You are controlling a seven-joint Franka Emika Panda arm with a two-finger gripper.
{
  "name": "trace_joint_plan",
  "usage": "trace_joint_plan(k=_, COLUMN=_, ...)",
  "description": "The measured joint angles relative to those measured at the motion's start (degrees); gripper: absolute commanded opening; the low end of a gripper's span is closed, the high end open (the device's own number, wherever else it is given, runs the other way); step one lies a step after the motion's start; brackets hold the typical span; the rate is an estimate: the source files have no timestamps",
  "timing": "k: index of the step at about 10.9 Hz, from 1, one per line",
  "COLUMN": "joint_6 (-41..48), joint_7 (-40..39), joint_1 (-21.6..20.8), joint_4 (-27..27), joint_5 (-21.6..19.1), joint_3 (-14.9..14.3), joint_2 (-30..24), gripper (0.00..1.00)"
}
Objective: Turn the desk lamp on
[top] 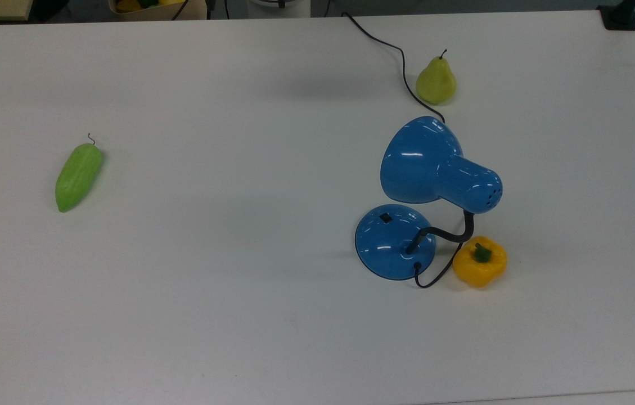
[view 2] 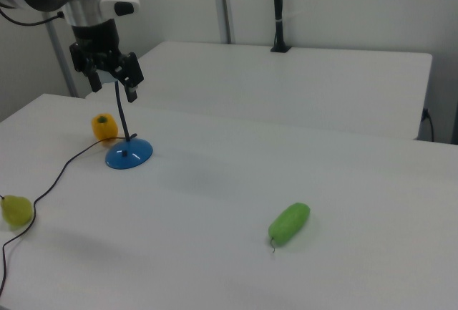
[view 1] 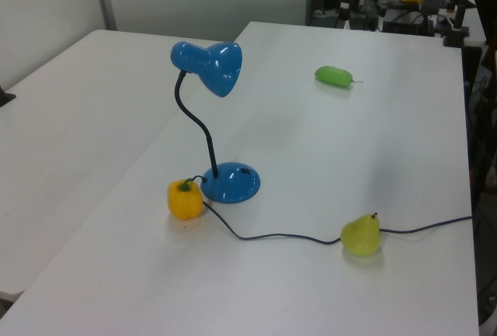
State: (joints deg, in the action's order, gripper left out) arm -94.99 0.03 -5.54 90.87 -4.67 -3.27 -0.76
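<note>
Lamp (top: 432,191) stands on the table (top: 238,281), toward the top view's right. Its round base (top: 395,242) sits just beside a yellow pepper (top: 480,261), with the gooseneck (top: 446,232) arcing up between them. Shade (top: 424,160) hangs above and beyond the base in the top view, toward the pear (top: 436,81). Cord (top: 401,62) leaves the base rim on the pepper side, reappears past the shade, runs by the pear and off the far edge.

Switch (top: 386,217) is the small black square on the base dome, on the side facing the shade and opposite the cord exit. Nothing covers it from straight above in the top view; the shade rim is near but not over it.

Gripper (view 2: 113,81) in the right view hangs well above the table, fingers spread apart, holding nothing. In the right view it overlaps the upper gooseneck and sits above and slightly to the right view's left of the base (view 2: 129,155). Depth from that angle is ambiguous, so whether it is truly over the base, I cannot tell.

Judgement: the move is a descent onto the switch, threading between shade and gooseneck. Main risk is clipping the shade or neck on the way down and shoving the base.

Green cucumber-like toy (top: 79,176) lies well apart, irrelevant.
</note>
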Motion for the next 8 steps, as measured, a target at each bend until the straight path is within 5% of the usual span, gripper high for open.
trace_joint_plan(k=5, joint_6=-0.1, joint_7=0.0, joint_1=-0.1, joint_4=0.6, joint_5=0.0, joint_3=0.0, joint_2=0.0, gripper=0.99)
trace_joint_plan(k=8, joint_6=-1.3, joint_7=-0.2, joint_1=-0.1, joint_4=0.9, joint_5=0.0, joint_3=0.0, joint_2=0.0, gripper=0.66)
